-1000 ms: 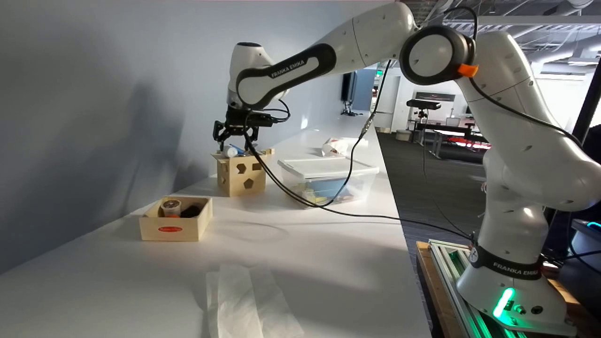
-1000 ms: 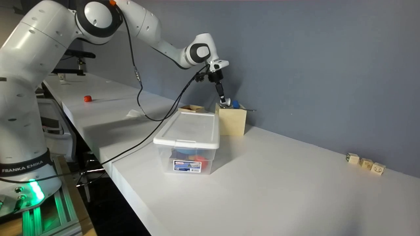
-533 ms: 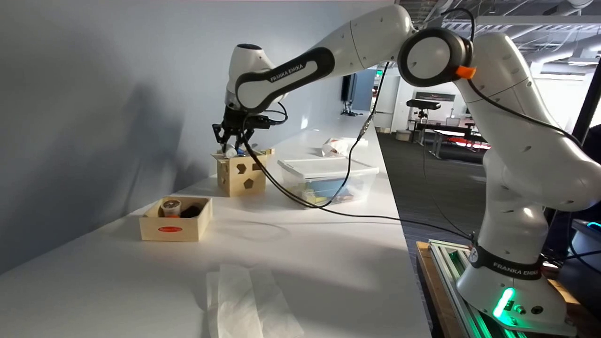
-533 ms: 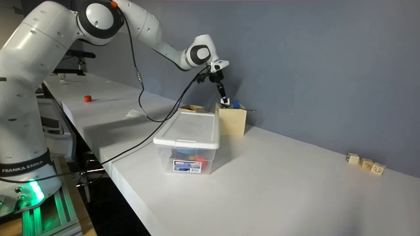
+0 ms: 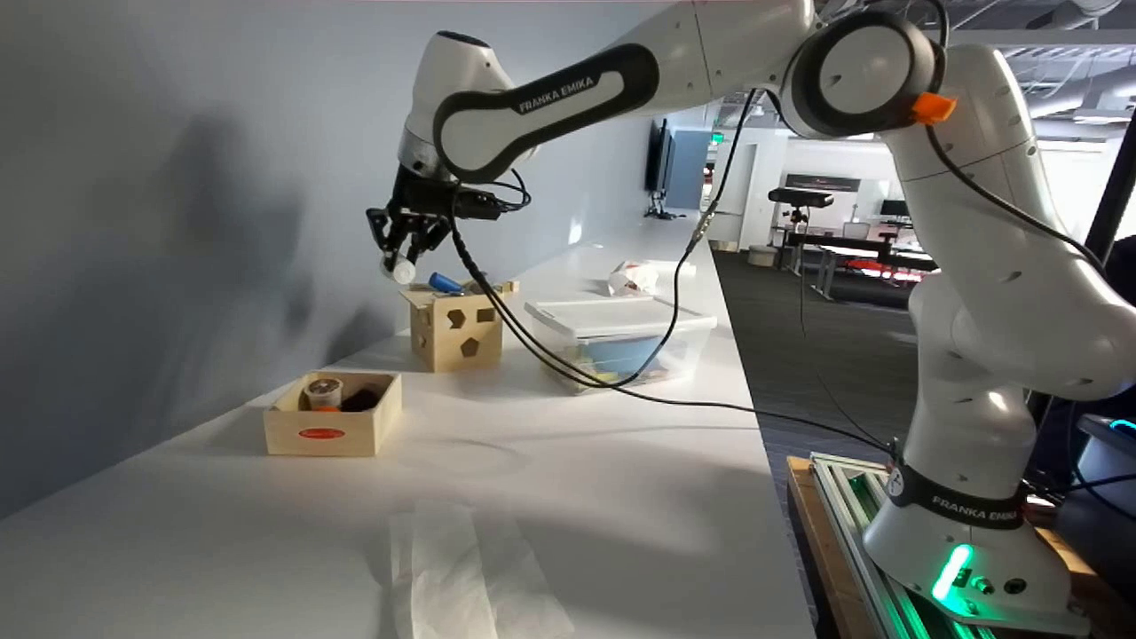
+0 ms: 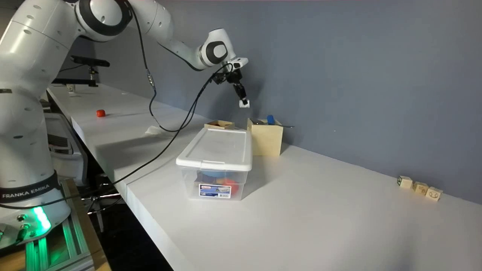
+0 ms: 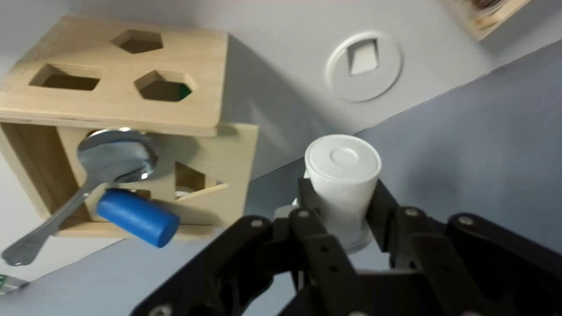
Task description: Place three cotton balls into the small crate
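Brown-black, likely soft, the ball (image 5: 360, 401) in the crate (image 5: 357, 435), at seven o'clock from the gripper (image 5: 400, 256) clasping a cup (image 7: 344, 169), should suit gentle mid-pinching.

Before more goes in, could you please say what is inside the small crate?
In an exterior view, the small crate holds a brown-topped round object, something orange and a dark lump; its front wall hides their bottoms and anything lower.

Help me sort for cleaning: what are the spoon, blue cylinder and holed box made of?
Spoon: likely polished metal; bright highlights.
Blue cylinder: smooth painted wood or plastic; its even colour leaves that open.
Holed box: matt, seemingly wood; streaked edge.
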Tool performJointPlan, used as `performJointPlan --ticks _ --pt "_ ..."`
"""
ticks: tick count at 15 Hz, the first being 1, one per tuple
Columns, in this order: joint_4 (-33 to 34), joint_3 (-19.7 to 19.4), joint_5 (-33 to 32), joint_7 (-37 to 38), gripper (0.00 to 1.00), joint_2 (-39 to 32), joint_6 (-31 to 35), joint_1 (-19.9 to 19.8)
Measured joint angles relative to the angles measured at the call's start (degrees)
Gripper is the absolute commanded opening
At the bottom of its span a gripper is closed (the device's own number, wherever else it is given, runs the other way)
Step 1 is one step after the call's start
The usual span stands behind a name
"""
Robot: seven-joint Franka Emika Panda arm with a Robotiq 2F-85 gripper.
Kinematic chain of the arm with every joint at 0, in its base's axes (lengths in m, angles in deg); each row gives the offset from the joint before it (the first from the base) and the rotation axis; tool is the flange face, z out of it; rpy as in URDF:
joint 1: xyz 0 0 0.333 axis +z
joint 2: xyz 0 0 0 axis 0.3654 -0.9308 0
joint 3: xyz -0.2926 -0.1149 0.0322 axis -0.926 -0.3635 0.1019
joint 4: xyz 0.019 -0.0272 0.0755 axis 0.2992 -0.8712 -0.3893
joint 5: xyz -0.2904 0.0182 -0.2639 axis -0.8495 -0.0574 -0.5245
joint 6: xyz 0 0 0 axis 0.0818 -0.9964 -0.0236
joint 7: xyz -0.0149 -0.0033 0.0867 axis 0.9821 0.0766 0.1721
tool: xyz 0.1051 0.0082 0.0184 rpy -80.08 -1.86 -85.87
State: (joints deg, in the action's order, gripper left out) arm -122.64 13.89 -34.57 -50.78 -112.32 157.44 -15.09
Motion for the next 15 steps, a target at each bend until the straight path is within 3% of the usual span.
performJointPlan --ticks 6,11,12,13,14,15 --pt "-6.1 9.4 7.9 -14.5 0.08 -0.9 2.8 -0.3" --pt "-6.0 15.1 12.5 -30.6 0.09 -5.9 6.8 -2.2" --pt "-5.8 16.2 13.2 -33.5 0.24 -6.5 6.9 -2.7" --pt "-5.4 17.1 13.8 -36.1 0.58 -6.9 7.0 -3.2" --pt "-5.1 17.8 14.1 -38.2 0.58 -7.2 7.0 -3.7" --pt "-4.8 18.2 14.2 -39.6 0.65 -7.4 7.0 -4.0"
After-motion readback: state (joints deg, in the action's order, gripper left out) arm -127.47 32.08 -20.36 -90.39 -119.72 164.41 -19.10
